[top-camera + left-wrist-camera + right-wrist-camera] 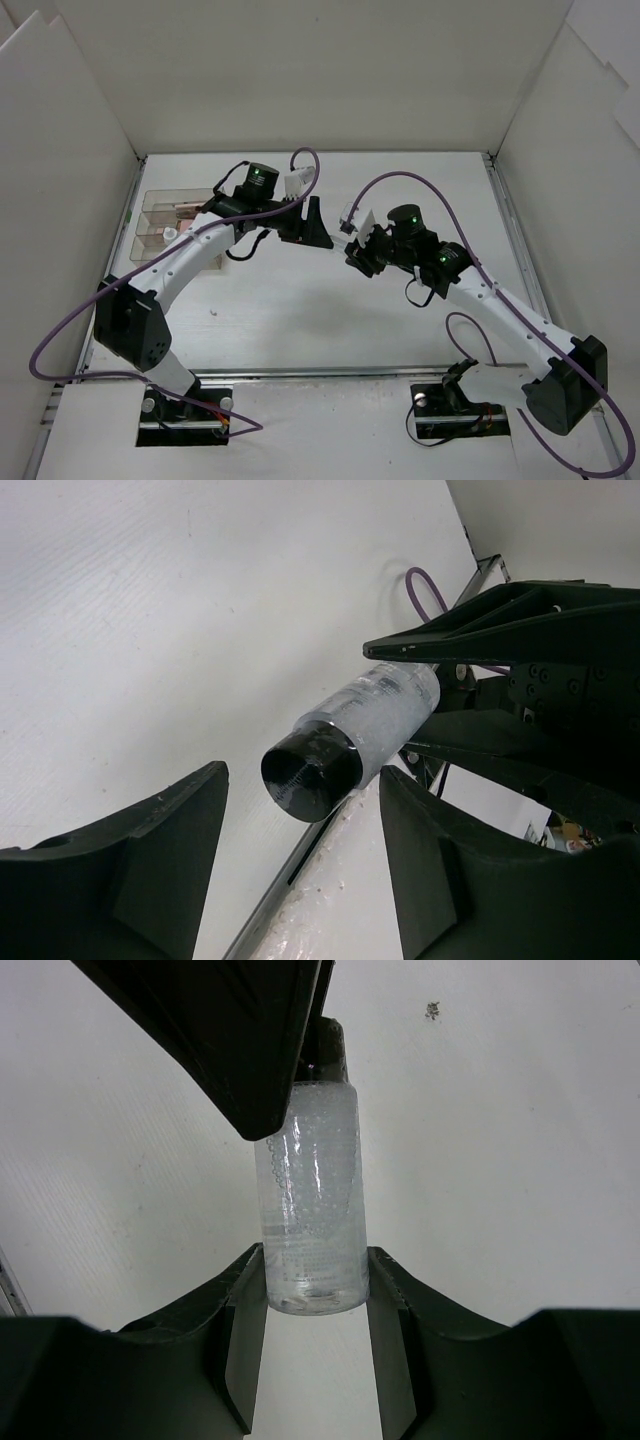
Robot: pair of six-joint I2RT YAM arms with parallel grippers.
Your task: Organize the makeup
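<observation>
A small clear bottle (308,1210) with a black cap (312,770) is held in the air over the middle of the table. My right gripper (312,1295) is shut on its base, and its fingers (243,1310) press both sides. My left gripper (305,780) is open, with the capped end of the bottle (385,715) between its fingertips and touching neither finger (150,860). In the top view the left gripper (316,226) and the right gripper (357,252) meet tip to tip at the bottle (343,240). The other makeup is mostly hidden.
A clear compartmented box (160,225) stands at the far left of the table, partly under my left arm, with pinkish items (186,210) in it. A small dark speck (214,313) lies on the table. White walls enclose the table.
</observation>
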